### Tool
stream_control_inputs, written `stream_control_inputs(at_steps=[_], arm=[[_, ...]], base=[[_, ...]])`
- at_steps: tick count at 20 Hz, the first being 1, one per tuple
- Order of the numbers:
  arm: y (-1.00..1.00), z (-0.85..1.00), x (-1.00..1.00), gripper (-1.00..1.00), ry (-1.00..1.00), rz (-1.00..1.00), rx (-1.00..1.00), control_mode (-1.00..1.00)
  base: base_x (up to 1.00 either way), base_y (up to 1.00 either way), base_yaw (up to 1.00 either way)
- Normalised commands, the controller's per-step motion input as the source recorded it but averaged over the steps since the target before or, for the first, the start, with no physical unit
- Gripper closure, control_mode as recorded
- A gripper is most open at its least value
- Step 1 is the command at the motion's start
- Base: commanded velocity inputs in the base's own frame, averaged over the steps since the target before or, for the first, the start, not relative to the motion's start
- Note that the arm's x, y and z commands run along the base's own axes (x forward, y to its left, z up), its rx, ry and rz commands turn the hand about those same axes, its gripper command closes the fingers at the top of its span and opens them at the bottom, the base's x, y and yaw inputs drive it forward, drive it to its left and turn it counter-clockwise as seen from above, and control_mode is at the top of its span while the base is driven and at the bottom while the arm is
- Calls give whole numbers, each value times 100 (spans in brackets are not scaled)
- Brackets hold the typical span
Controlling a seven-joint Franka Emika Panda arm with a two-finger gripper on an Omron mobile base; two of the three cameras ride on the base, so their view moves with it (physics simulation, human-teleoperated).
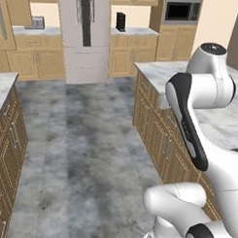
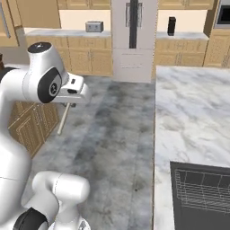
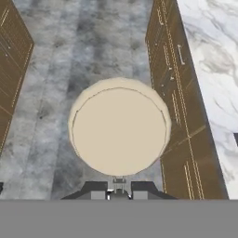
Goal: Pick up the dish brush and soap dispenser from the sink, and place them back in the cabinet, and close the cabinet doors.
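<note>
Dish brush (image 3: 119, 130) is in your gripper (image 3: 119, 194): the jaws sit pinched tight on its thin pale handle, and in the hand view the round cream head hangs just beyond the fingertips, facing the camera. In the right base view you can see the handle (image 2: 64, 118) slanting down from the hand, over the grey floor (image 2: 112, 134). Measured from the brush, the floor lies directly beneath it. To its right in the hand view runs a row of tan drawer units (image 3: 174, 93), topped by a marble counter (image 3: 209, 60). More tan cabinetry (image 3: 11, 69) stands to its left across the aisle. The sink (image 2: 202, 197), black with its wire rack, sits in that counter, well apart from the brush. Far beyond stands a pale refrigerator (image 2: 133, 36).
</note>
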Motion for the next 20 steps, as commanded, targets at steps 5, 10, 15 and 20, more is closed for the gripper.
stream_control_inputs(at_steps=[5, 10, 15, 20], arm=[[0, 0, 0, 100, 0, 0, 0, 100], [0, 0, 0, 100, 0, 0, 0, 100], [0, 0, 0, 100, 0, 0, 0, 100], [0, 0, 0, 100, 0, 0, 0, 100]], base=[[83, 0, -6], [98, 0, -6], [99, 0, -10], [80, -7, -12]])
